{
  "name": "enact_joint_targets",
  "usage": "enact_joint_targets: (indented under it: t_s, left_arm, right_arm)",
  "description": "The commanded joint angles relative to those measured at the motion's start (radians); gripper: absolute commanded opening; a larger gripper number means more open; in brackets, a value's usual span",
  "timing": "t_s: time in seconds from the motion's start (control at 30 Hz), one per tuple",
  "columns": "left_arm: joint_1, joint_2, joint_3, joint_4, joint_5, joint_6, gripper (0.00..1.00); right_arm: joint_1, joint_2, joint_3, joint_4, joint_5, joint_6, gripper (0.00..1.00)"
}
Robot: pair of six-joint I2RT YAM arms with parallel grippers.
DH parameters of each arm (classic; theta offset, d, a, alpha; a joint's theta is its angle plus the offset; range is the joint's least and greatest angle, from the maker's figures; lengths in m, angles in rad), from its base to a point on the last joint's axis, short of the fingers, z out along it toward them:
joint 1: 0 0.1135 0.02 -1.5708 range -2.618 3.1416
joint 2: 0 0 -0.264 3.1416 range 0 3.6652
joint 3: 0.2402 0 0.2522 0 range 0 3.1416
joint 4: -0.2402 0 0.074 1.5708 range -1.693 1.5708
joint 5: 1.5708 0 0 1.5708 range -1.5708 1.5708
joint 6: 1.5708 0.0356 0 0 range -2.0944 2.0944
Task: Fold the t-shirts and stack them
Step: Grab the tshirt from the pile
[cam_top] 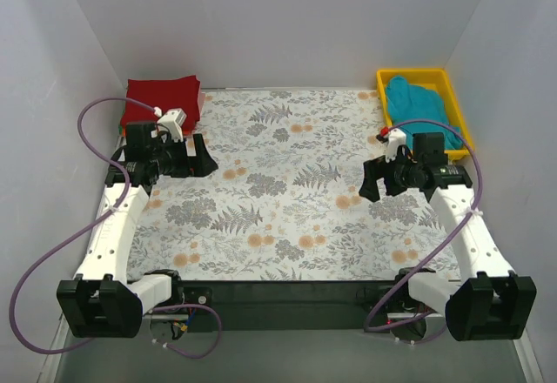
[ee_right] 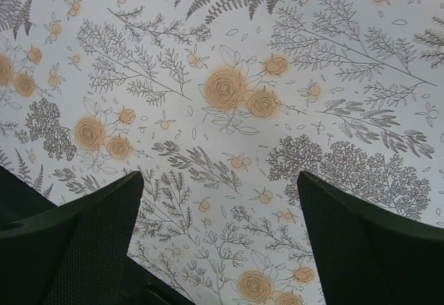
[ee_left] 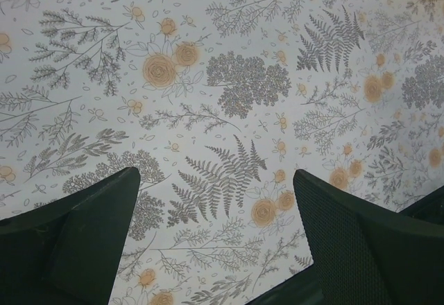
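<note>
A folded dark red t-shirt (cam_top: pixel 163 97) tops a stack at the far left corner; a green edge (cam_top: pixel 119 129) shows beneath it. A crumpled teal-blue t-shirt (cam_top: pixel 419 105) lies in the yellow tray (cam_top: pixel 416 75) at the far right. My left gripper (cam_top: pixel 204 158) is open and empty, hovering over the floral covering just in front of the red stack; in the left wrist view (ee_left: pixel 216 180) only cloth pattern shows between its fingers. My right gripper (cam_top: pixel 374 184) is open and empty, near the tray's front; the right wrist view (ee_right: pixel 218 180) shows only pattern.
The floral-patterned covering (cam_top: pixel 287 191) spans the table. White walls close in the back and both sides. A purple cable (cam_top: pixel 96 109) loops from the left arm and another loops over the right arm (cam_top: pixel 435 126). The table's dark front edge (cam_top: pixel 287 292) lies between the arm bases.
</note>
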Motion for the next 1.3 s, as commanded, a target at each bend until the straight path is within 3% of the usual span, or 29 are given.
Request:
enact_joint_targets:
  t_s: [0.0,0.2,0.33,0.4,0.6,0.73,0.87,1.27]
  left_arm:
    - [-0.001,-0.001,0.07,-0.007,-0.032,0.027,0.93]
    - [-0.001,0.034,0.136,-0.023,-0.014,0.023,0.93]
    - [-0.001,0.045,0.135,-0.016,-0.032,0.0,0.93]
    - [-0.001,0.054,0.13,-0.02,-0.043,0.003,0.93]
    - [-0.001,0.088,0.159,-0.065,-0.087,0.023,0.93]
    - [-0.001,0.089,0.173,-0.078,-0.121,0.032,0.93]
    - [-0.001,0.105,0.184,-0.087,-0.13,0.047,0.93]
    - [-0.001,0.126,0.17,-0.084,-0.12,0.041,0.94]
  right_arm:
    - [-0.042,0.078,0.15,0.008,0.042,0.016,0.98]
    - [-0.152,0.364,0.549,0.021,0.074,-0.035,0.98]
    - [-0.224,0.655,0.823,0.022,0.118,-0.047,0.98]
    - [-0.238,0.757,1.0,0.012,0.156,-0.032,0.98]
    - [-0.255,1.091,1.324,0.022,0.261,-0.022,0.98]
    - [-0.257,1.228,1.332,0.077,0.289,-0.055,0.98]
    - [-0.257,1.279,1.28,0.168,0.289,-0.075,0.98]
    - [-0.267,1.388,1.185,0.199,0.269,-0.03,0.98]
